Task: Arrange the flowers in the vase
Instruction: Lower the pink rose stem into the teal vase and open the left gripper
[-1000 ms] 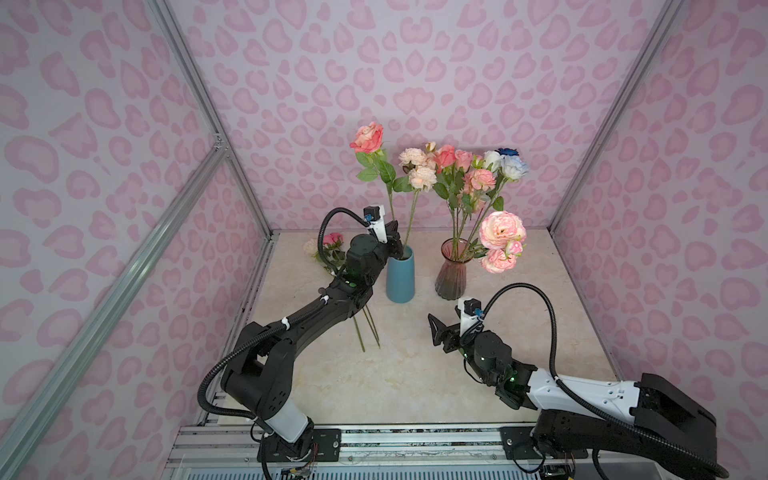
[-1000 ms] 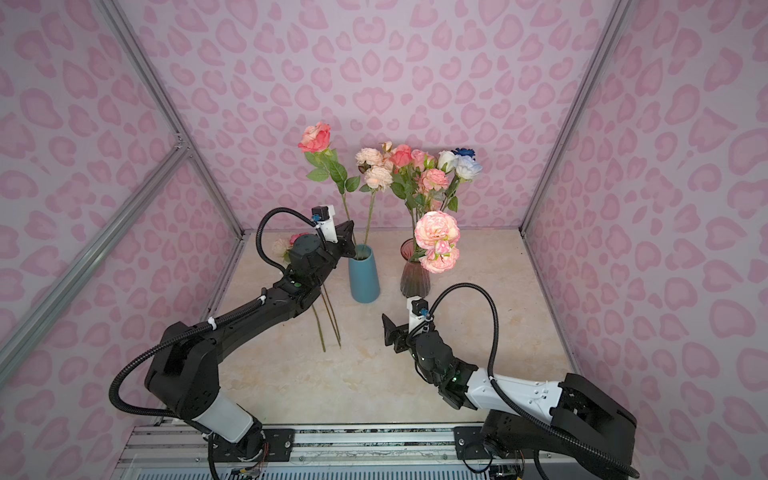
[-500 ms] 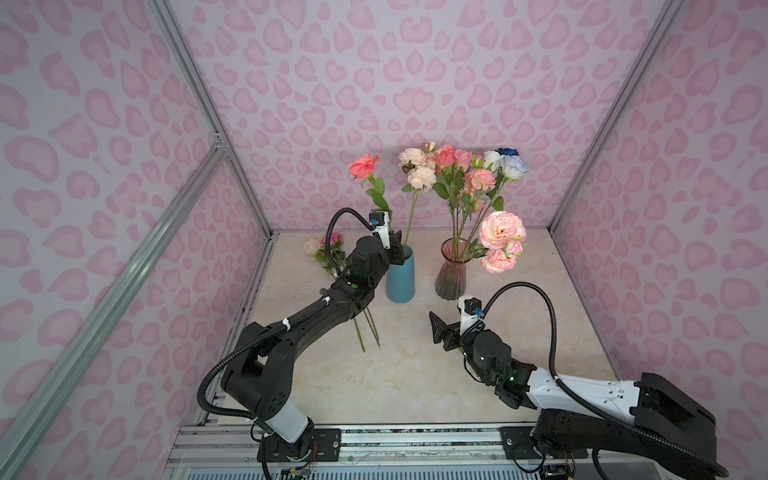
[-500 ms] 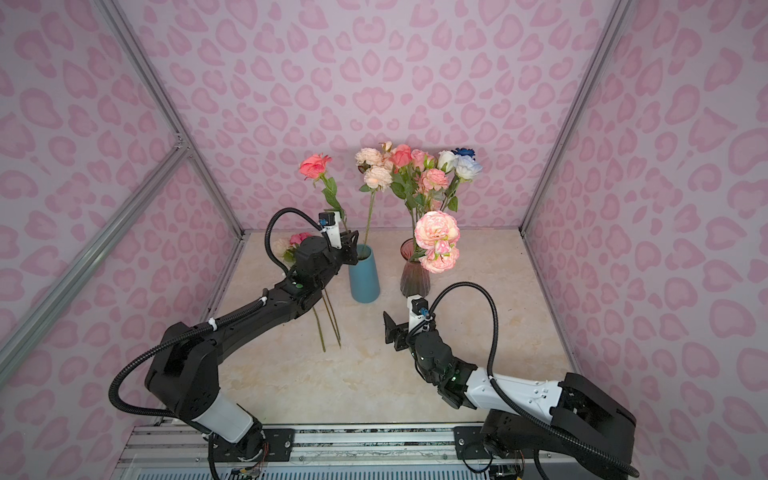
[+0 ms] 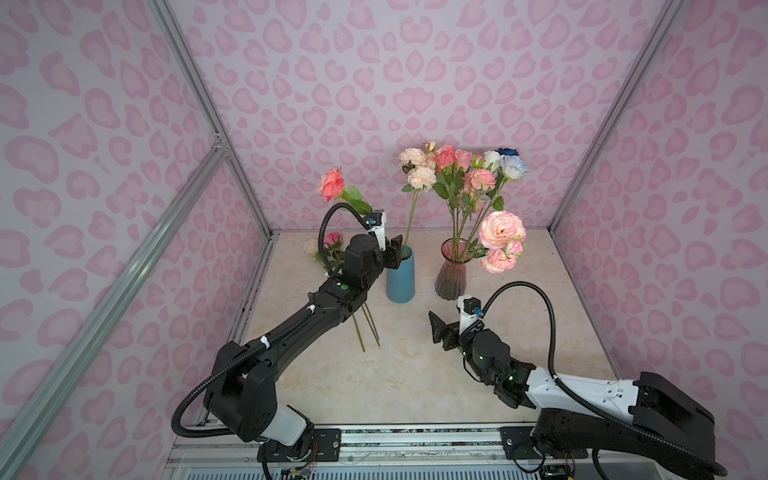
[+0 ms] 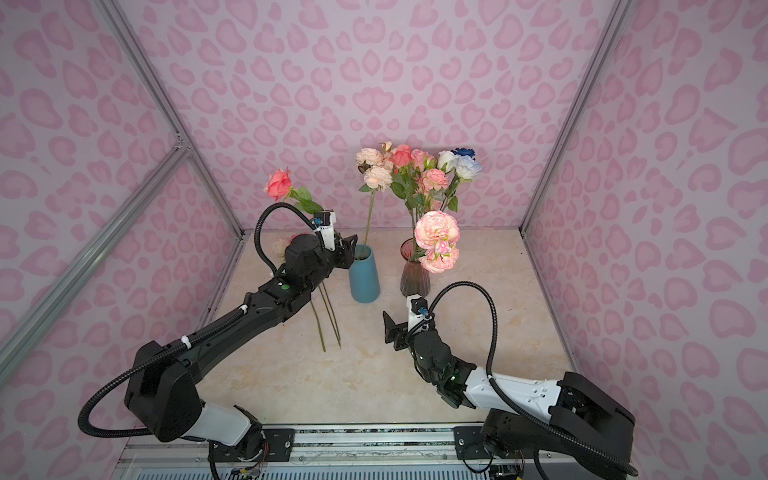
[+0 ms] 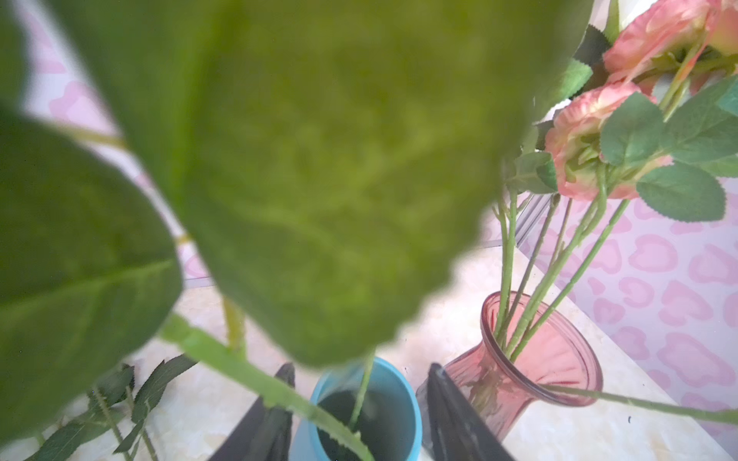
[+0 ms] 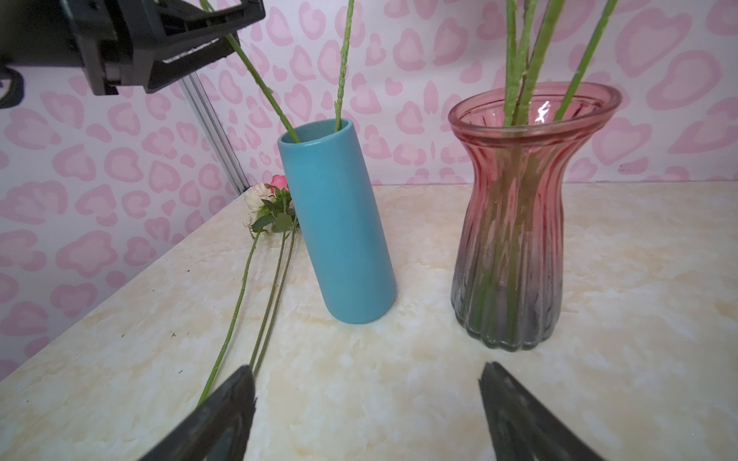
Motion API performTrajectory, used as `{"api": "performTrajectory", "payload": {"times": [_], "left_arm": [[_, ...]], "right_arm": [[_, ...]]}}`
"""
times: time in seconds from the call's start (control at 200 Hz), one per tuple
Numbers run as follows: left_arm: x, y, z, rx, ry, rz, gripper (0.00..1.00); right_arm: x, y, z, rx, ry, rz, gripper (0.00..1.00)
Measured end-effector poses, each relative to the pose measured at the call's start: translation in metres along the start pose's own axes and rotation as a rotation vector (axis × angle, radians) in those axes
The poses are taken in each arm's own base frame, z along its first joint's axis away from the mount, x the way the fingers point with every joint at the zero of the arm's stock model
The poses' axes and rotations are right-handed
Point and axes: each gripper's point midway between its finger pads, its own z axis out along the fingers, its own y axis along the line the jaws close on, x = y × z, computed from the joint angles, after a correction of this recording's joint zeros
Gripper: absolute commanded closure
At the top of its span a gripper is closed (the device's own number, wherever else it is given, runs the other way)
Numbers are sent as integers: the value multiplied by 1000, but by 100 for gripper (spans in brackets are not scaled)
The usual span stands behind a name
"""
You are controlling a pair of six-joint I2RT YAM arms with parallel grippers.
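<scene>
- Left gripper, on the nearer arm, has jaws apart; rose stem slants up between its fingers, foot below them in blue vase.
- Right gripper gapes empty, well apart.

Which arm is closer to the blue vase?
Left. The left gripper is at the rim of the blue vase; the right gripper hovers over the table in front, clearly apart.
</scene>
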Motion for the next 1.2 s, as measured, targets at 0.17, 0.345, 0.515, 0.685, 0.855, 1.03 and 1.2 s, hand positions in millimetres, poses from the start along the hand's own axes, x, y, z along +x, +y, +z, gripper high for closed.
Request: {"api": "performTrajectory", "payload": {"times": [0.17, 0.345, 0.515, 0.685, 0.855, 1.03, 1.2], "left_arm": [[8, 0, 0, 0, 50, 37, 44], [15, -4, 19, 7, 110, 74, 44], [8, -11, 43, 2, 194, 124, 43], [40, -6, 43, -16, 340, 155, 34], [70, 1, 33, -28, 474, 177, 25], [68, 0, 21, -17, 495, 183, 24], [64, -2, 13, -3, 505, 192, 24]], "right_arm": [[0, -1, 0, 6, -2, 2, 12], [0, -1, 0, 8, -3, 2, 12], [-1, -1, 0, 8, -4, 3, 12], [-2, -2, -1, 12, -7, 4, 12], [-2, -3, 0, 14, -7, 5, 12], [-2, -2, -1, 14, -7, 5, 12], [1, -3, 0, 16, 0, 4, 12]]}}
